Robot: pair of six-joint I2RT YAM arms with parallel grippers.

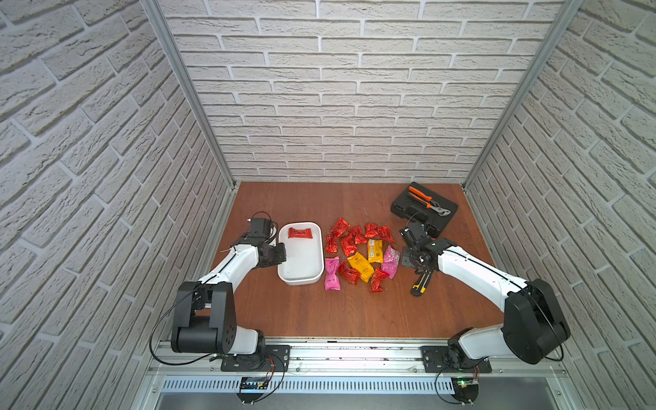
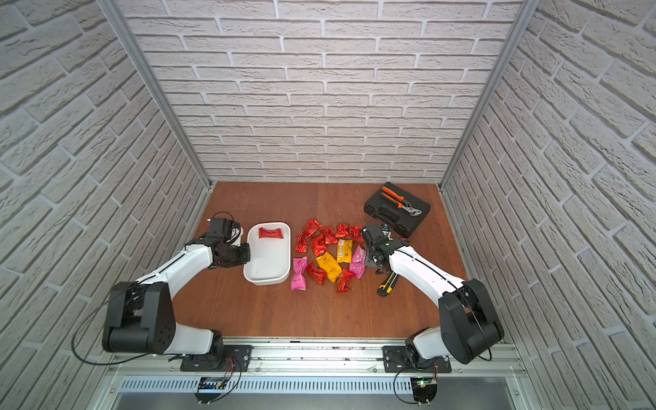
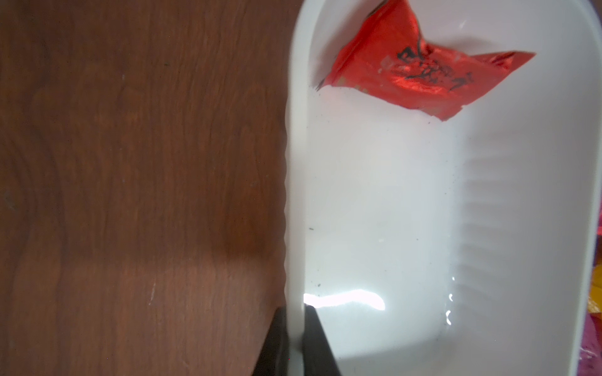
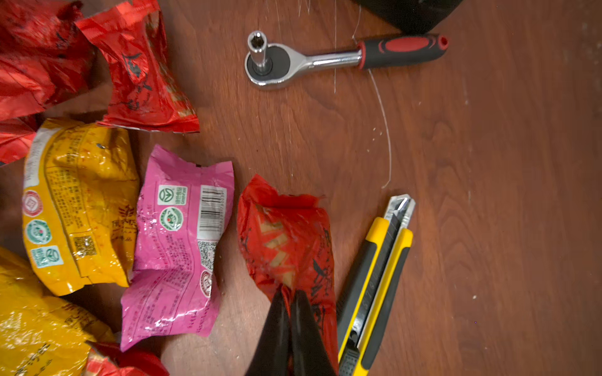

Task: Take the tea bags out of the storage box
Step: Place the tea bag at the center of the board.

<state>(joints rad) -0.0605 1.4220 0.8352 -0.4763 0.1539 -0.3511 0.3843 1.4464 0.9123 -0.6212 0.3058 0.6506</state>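
The white storage box (image 1: 302, 280) stands left of centre, and one red tea bag (image 1: 300, 233) lies at its far end. My left gripper (image 3: 295, 309) is shut on the box's left wall (image 3: 294, 162), one finger inside and one outside. Several red, yellow and pink tea bags (image 1: 358, 255) lie scattered on the wooden table to the right of the box. At the right edge of that pile my right gripper (image 4: 288, 291) is shut on a crumpled red tea bag (image 4: 283, 234), which is held above the table beside a pink one (image 4: 182, 247).
A yellow-black utility knife (image 4: 374, 276) lies right beside the held sachet. A ratchet wrench (image 4: 325, 58) lies farther back. A black tool case (image 1: 436, 220) with orange pliers (image 1: 420, 198) sits at the back right. Brick-patterned walls close in three sides.
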